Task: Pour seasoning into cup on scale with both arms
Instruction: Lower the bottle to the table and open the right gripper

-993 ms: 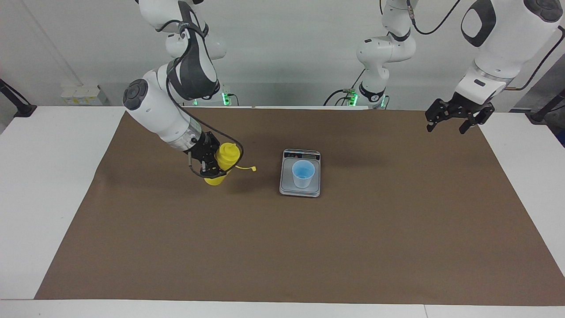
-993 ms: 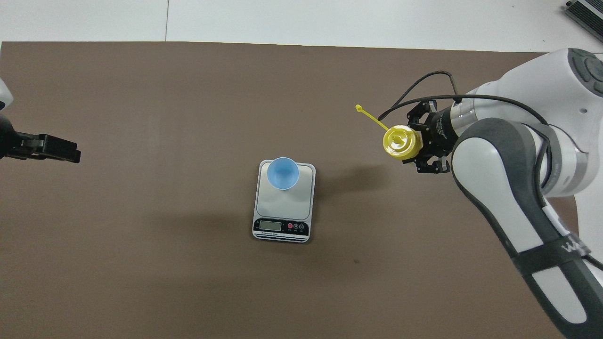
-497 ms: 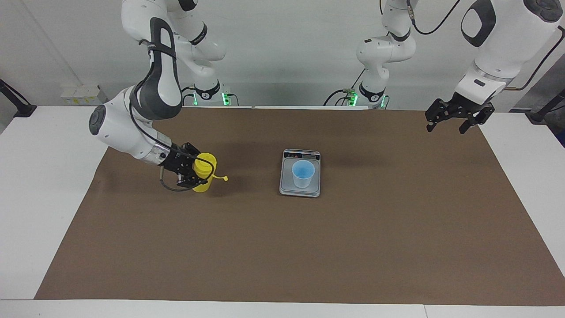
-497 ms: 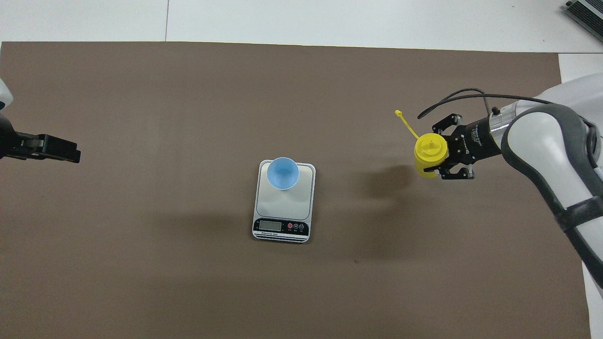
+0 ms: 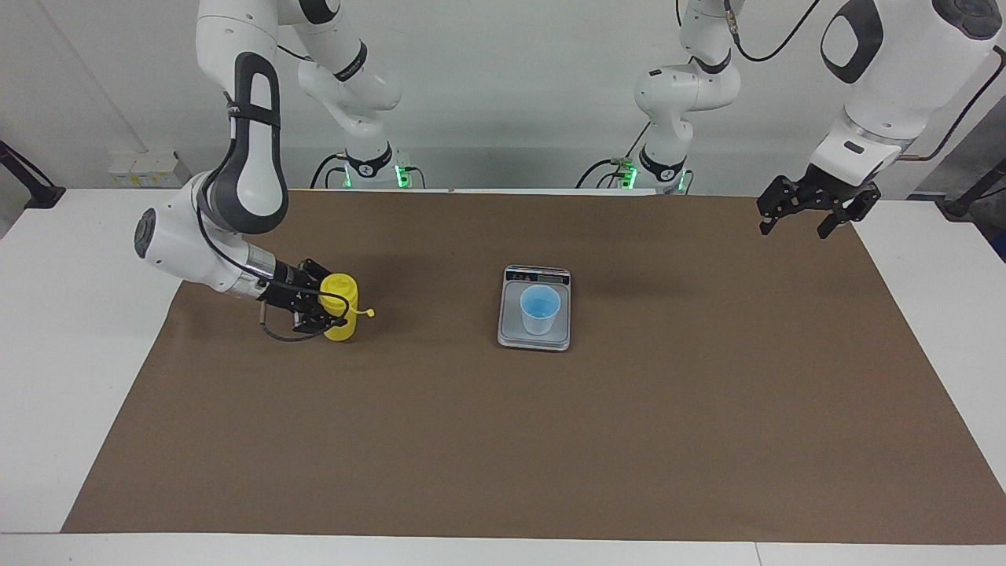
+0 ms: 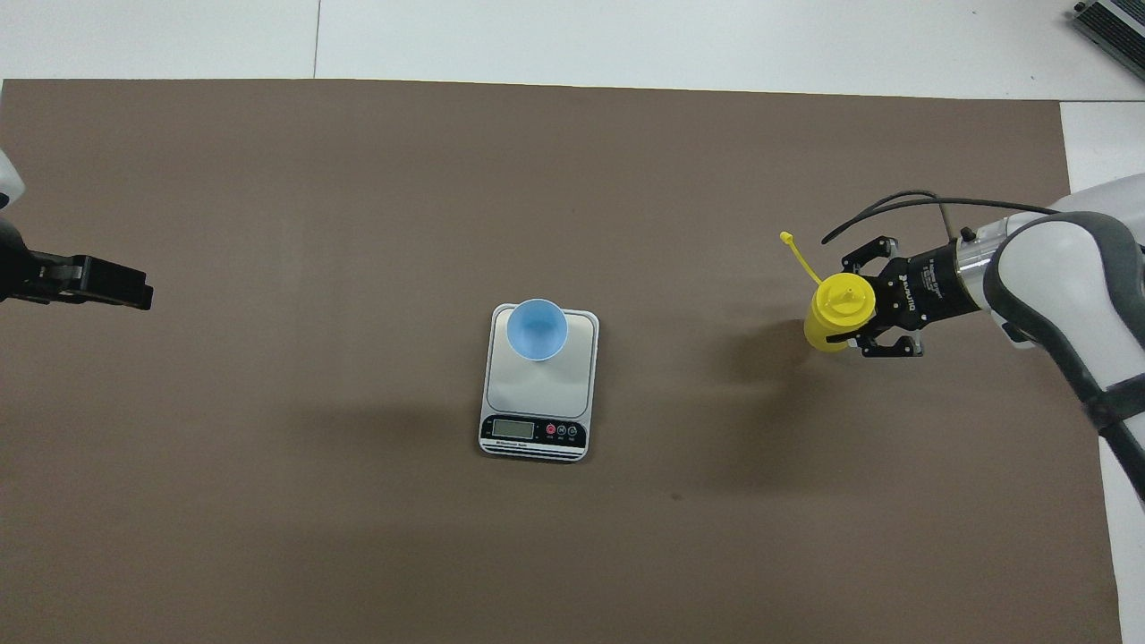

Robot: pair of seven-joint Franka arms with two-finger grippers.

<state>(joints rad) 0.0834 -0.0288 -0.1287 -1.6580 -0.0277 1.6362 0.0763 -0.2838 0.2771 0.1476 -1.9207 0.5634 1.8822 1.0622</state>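
Observation:
The yellow seasoning bottle (image 5: 343, 308) (image 6: 825, 329) is upright over the mat toward the right arm's end, well apart from the scale. Its tethered cap tip hangs loose to one side. My right gripper (image 5: 333, 313) (image 6: 850, 307) is shut on the bottle's body from the side. I cannot tell whether the bottle's base touches the mat. The light-blue cup (image 5: 540, 310) (image 6: 537, 328) stands on the silver-grey scale (image 5: 511, 336) (image 6: 538, 394), on the part of the plate away from the display. My left gripper (image 5: 794, 229) (image 6: 134, 291) waits open in the air over the mat's edge at the left arm's end.
A brown mat (image 5: 550, 440) covers most of the white table (image 5: 63, 314). The scale sits near the mat's middle, with its display strip (image 6: 534, 431) toward the robots.
The right arm has carried the bottle away from the scale toward its own end of the table, lowering it and bringing it upright. The left arm, cup and scale have not moved.

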